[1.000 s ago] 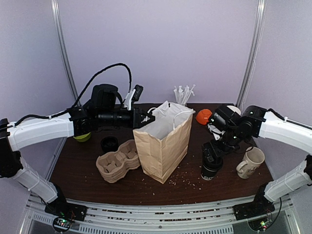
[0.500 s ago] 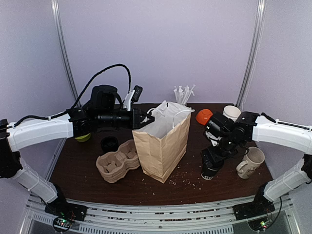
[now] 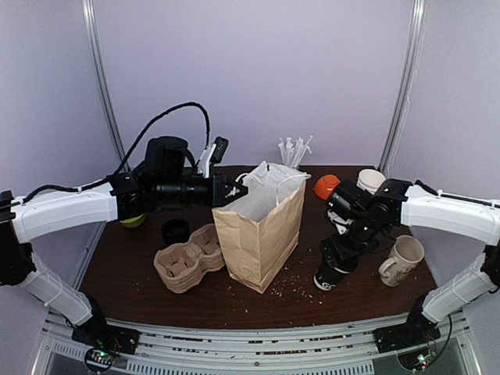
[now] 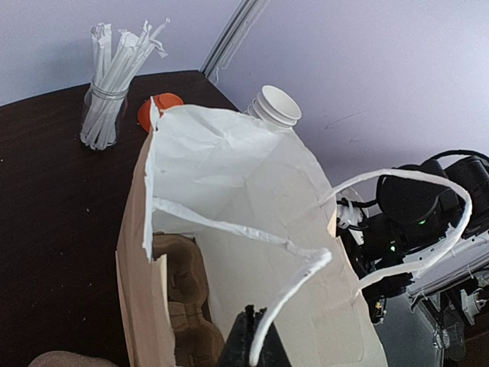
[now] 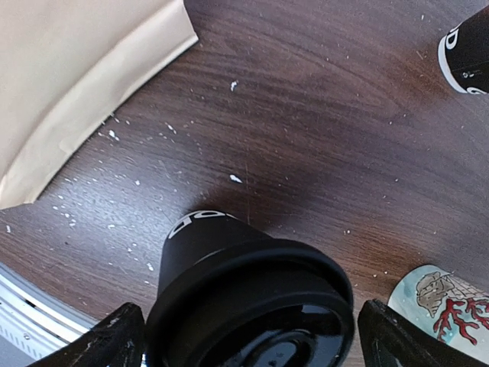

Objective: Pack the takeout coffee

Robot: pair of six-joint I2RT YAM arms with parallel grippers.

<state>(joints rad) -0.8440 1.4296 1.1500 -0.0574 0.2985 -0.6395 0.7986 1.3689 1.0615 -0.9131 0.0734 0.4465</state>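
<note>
From above, my right pincer point(image 3: 337, 259) is open round the upper part of the black paper takeout cup with its black plastic lid point(image 3: 326, 276). The cup leans, base toward the near edge, just right of the tall brown paper bag point(image 3: 262, 230). I cannot tell whether its base is off the dark wooden table point(image 3: 141, 291). My left pincer point(image 3: 228, 191) is closed on the bag's far-left rim. The cream ceramic mug point(image 3: 402, 260) stands close on my right, so I judge a straight lift should come first, then the swing over the bag.

From my left wrist, the pincer pinches the rim beside a white cord handle point(image 4: 397, 222) that arches over the gaping mouth. I would enter between the handles, clear of the paper wall.

From my right wrist, the lid fills the bottom of the view with my fingers point(image 5: 107, 344) on either side of it. The cup's body tapers away toward the table, and the bag's corner lies at upper left. If gripped this high, I think a hard squeeze could pop the lid. I would hold gently and level the cup before lowering it.
</note>
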